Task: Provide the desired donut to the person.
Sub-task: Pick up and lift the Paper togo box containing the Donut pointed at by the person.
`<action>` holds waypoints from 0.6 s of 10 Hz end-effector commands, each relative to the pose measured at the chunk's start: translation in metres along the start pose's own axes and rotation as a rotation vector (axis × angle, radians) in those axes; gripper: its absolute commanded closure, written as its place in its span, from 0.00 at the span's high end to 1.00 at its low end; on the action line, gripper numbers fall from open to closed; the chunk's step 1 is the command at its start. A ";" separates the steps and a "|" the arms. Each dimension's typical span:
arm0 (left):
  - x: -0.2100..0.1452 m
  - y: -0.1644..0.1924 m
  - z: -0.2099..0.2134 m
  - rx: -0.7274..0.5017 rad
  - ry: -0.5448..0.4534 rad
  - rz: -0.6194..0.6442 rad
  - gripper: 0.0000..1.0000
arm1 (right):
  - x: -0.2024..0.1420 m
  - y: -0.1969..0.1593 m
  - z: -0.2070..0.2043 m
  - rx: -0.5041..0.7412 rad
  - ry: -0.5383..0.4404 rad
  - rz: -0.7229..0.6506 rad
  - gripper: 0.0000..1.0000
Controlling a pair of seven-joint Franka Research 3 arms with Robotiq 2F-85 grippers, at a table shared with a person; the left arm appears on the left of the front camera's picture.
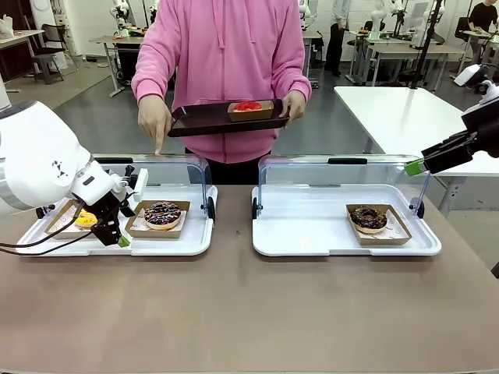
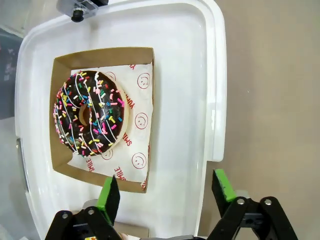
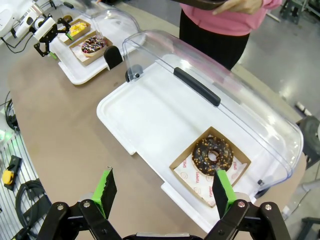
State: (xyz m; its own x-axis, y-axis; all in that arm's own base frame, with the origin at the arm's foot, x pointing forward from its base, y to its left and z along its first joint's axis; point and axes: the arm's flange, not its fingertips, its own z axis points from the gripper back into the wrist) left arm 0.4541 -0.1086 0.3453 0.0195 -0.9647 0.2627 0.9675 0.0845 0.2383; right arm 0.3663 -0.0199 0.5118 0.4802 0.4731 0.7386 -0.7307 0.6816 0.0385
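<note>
Left wrist view, sprinkled donut [image 2: 90, 114] beyond left claw [image 2: 166, 192]

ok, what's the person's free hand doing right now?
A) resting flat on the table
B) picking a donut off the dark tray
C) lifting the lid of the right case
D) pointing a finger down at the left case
D: the free hand points one finger down at the clear lid of the left case, while the other hand holds the dark tray.
</note>
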 end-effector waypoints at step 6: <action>-0.001 0.005 -0.018 0.026 0.017 -0.038 0.00 | 0.000 0.002 -0.001 -0.013 0.012 -0.013 1.00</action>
State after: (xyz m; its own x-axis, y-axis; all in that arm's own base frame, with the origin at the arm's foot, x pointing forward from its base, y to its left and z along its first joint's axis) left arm 0.4566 -0.1137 0.3364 0.0056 -0.9706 0.2407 0.9644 0.0689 0.2553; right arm 0.3663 -0.0199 0.5118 0.4802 0.4731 0.7386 -0.7307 0.6816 0.0385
